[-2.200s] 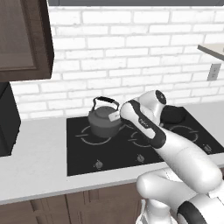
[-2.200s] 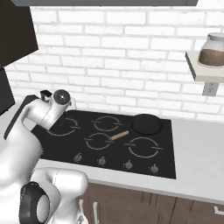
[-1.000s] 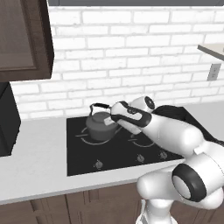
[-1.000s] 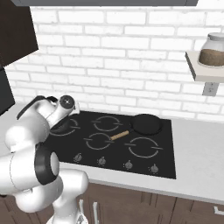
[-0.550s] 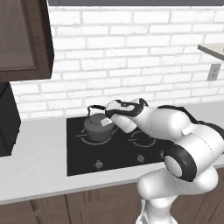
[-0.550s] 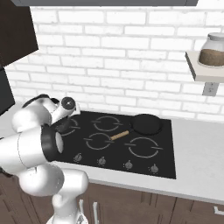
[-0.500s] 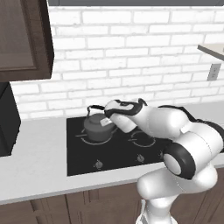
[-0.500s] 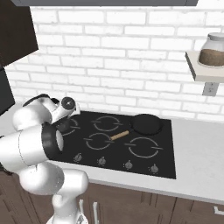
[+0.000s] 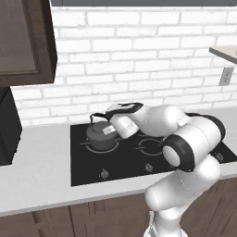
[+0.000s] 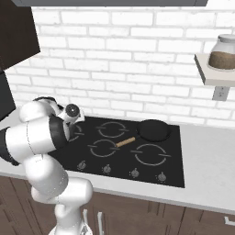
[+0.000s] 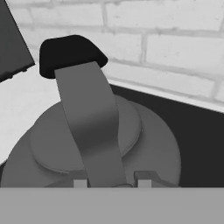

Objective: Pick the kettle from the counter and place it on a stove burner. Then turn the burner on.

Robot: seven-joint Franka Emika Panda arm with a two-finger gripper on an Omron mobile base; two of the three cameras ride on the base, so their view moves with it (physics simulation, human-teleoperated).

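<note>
The dark grey kettle [image 9: 98, 137] stands at the back left of the black cooktop [image 9: 134, 162], on or just above a stove burner ring [image 9: 87, 143]; I cannot tell if it touches the glass. My gripper [image 9: 109, 129] is shut on the kettle's arched handle from the right. In the hand view the handle [image 11: 89, 127] runs up between my fingertips [image 11: 80, 183] over the kettle's lid [image 11: 131, 127]. In the right base view my arm hides the kettle, and the hand [image 10: 72, 113] sits over the cooktop's back left corner. The pale counter [image 9: 37, 171] lies to the left.
A black frying pan [image 10: 154, 130] with a wooden handle [image 10: 125, 142] rests on the back right burner. The largest ring [image 10: 149, 155] is at the front right. Knobs [image 10: 107, 169] line the cooktop's front edge. A jar [image 10: 222, 53] stands on a wall shelf.
The kettle has come a little left and down with my gripper, settling over the back left ring. The grip on the handle has stayed shut.
</note>
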